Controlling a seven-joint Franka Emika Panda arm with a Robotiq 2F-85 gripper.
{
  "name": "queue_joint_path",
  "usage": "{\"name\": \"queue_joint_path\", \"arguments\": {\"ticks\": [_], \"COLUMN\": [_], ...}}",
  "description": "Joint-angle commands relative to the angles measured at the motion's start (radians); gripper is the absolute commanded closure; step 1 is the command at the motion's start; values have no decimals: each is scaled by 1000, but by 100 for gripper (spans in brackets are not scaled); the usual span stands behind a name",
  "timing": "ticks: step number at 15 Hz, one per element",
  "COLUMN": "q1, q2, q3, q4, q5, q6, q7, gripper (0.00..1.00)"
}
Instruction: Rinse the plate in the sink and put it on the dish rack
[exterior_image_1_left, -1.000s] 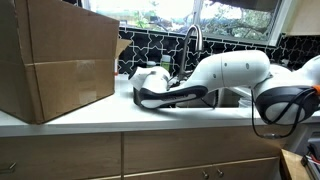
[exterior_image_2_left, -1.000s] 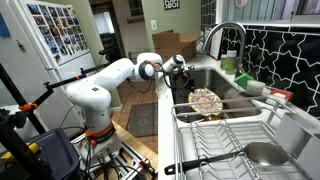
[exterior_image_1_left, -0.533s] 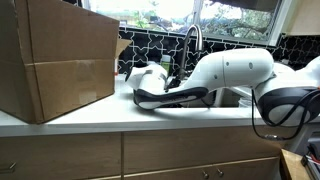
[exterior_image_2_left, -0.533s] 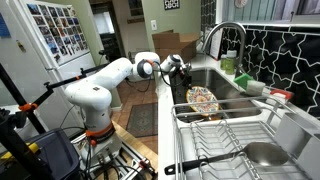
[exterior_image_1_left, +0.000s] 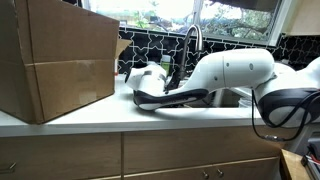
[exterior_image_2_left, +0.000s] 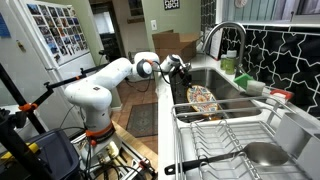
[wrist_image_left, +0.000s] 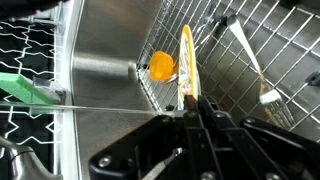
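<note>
In the wrist view the plate (wrist_image_left: 186, 60) shows edge-on, upright, with a yellow rim, right beside the wire grid on the sink's bottom (wrist_image_left: 245, 45). My gripper (wrist_image_left: 193, 106) is shut on the plate's near edge. In an exterior view the patterned plate (exterior_image_2_left: 204, 99) hangs over the steel sink (exterior_image_2_left: 222, 80) at the far end of the dish rack (exterior_image_2_left: 228, 135), with the gripper (exterior_image_2_left: 186, 90) coming down onto it from the arm's side. Whether the plate rests on the wires I cannot tell. In an exterior view the white arm (exterior_image_1_left: 225, 75) hides the gripper and the plate.
The tall curved faucet (exterior_image_2_left: 226, 34) stands behind the sink, with a green bottle (exterior_image_2_left: 230, 63) next to it. A dark-handled steel ladle lies on the near rack. A big cardboard box (exterior_image_1_left: 55, 60) stands on the counter.
The plate and gripper have shifted slightly toward the arm's side. Otherwise nothing has visibly moved.
</note>
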Motion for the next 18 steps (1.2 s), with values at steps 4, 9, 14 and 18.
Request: {"name": "queue_joint_path", "arguments": {"ticks": [4, 9, 14, 18], "q1": [45, 49, 72, 89], "q2": [11, 13, 11, 16], "q3": [-57, -59, -92, -125], "q4": [-2, -2, -9, -11], "q5": [-75, -73, -102, -144], "q6": [-83, -98, -171, -229], "q7": [-38, -45, -51, -78], "gripper": [98, 98, 98, 98]}}
